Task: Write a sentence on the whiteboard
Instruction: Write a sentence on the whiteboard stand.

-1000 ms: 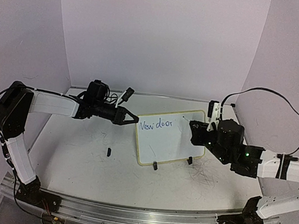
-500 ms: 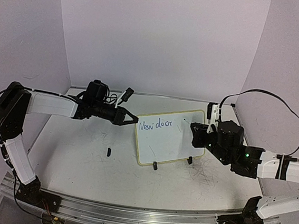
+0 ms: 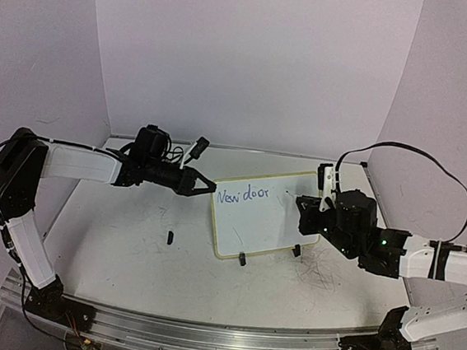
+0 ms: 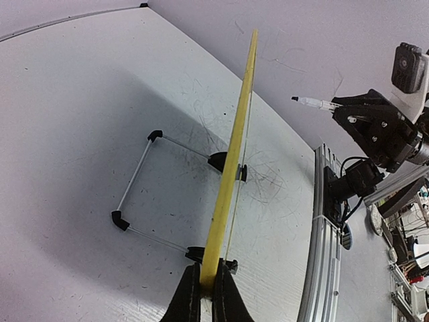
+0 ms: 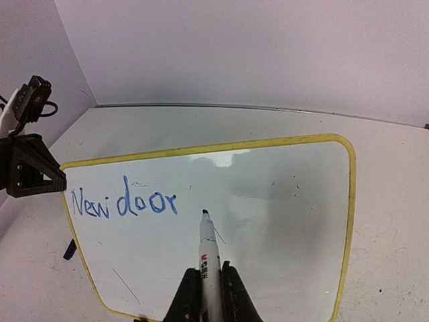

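Note:
The whiteboard [image 3: 271, 227] stands tilted on its black feet in the middle of the table. Blue script on it reads "New door" [image 3: 244, 196], also in the right wrist view [image 5: 124, 203]. My left gripper [image 3: 211, 188] is shut on the board's upper left edge; the left wrist view shows the yellow frame [image 4: 234, 147] edge-on between its jaws [image 4: 206, 290]. My right gripper [image 3: 303, 212] is shut on a white marker [image 5: 210, 258]. The marker's tip points at the board just right of and below "door". In the left wrist view the marker [image 4: 312, 103] hangs a little off the board's face.
A small black marker cap [image 3: 170, 237] lies on the table left of the board. Grey scribble marks [image 3: 321, 274] cover the table near the right foot. The wire stand [image 4: 136, 176] reaches out behind the board. An aluminium rail [image 3: 202, 334] runs along the near edge.
My right gripper with the marker has shifted slightly down and left along the board. The script still reads "New door". The left gripper and the board have not moved.

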Tool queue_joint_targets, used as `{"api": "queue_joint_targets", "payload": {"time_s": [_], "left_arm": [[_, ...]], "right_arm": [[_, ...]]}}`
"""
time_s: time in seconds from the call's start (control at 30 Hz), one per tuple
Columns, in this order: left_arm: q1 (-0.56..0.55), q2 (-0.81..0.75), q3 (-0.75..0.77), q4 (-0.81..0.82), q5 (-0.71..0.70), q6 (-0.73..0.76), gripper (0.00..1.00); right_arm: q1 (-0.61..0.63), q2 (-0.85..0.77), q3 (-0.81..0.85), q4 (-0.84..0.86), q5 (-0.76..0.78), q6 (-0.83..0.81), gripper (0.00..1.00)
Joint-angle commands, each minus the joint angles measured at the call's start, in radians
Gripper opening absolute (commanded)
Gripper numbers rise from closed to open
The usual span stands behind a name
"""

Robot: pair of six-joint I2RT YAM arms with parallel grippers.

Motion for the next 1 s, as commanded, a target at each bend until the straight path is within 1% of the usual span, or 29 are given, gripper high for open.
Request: {"api": "queue_joint_targets", "payload": {"time_s": [0.0,0.27,0.5,0.97], "left_arm": [[0.002,-0.011,0.008,-0.089,-0.066,0.029,0.0],[0.001,-0.011,0.009,-0.09,-0.067,0.038,0.0],[0.0,-0.003,0.013,-0.09,-0.056,0.036,0.0],[-0.003,-0.013,0.002,-0.085,-0.058,0.044,0.0]], "right_arm": [[-0.004,0.02,0.043,0.006,-0.019,-0.03,0.0],[-0.004,0.03,0.046,0.005,-0.027,-0.038,0.0],[-0.005,0.025,0.036,0.002,0.014,-0.012,0.0],[-0.014,0.048,0.049,0.0,0.0,-0.016,0.0]]}}
